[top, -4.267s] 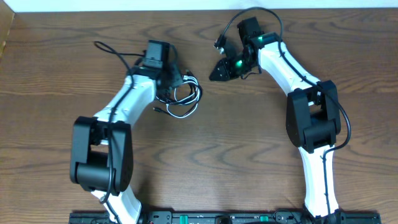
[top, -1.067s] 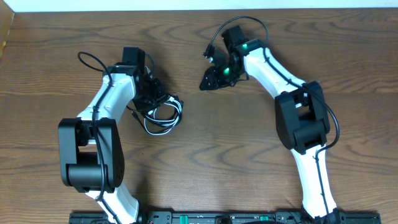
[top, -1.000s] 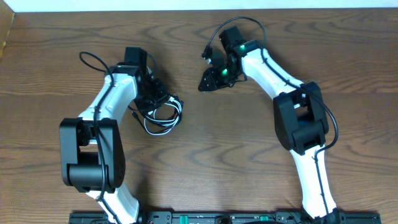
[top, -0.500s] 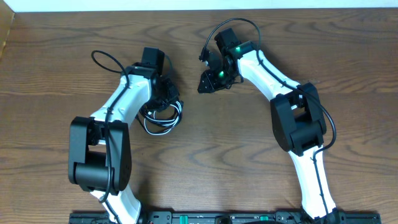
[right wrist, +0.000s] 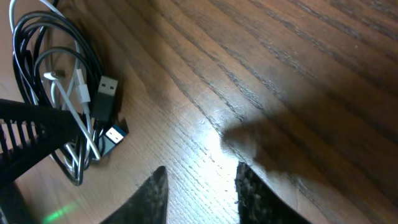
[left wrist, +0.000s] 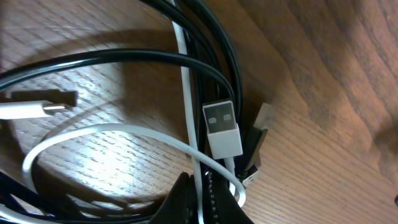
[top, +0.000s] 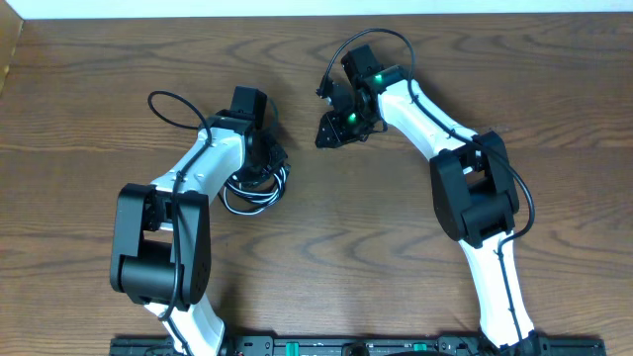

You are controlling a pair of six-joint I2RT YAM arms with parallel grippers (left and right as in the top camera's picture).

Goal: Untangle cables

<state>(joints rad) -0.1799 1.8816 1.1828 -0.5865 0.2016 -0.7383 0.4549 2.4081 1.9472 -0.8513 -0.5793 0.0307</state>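
The cables (top: 253, 190) lie coiled together on the wooden table, a thin black cable (left wrist: 124, 59) looped round a thinner white cable (left wrist: 185, 81). Its white USB plug (left wrist: 222, 127) rests beside a black plug (right wrist: 107, 87). My left gripper (top: 265, 163) sits at the coil's top right edge, and in its wrist view the gripper (left wrist: 200, 194) is shut on a strand of the white cable. The right gripper (top: 324, 133) hovers to the right of the coil, apart from it. It (right wrist: 200, 193) stands open over bare wood, and the coil (right wrist: 56, 74) shows at its view's upper left.
The left arm's thick black wire (top: 170, 102) arcs out behind its wrist, and the right arm's wire (top: 381, 35) loops near the table's back edge (top: 297, 18). Bare wood (top: 336, 247) stretches in front of both grippers.
My left arm has moved down over the coil and its jaws have closed on the white strand. The coil has shifted slightly left. The right arm has moved down and is a little farther from the coil.
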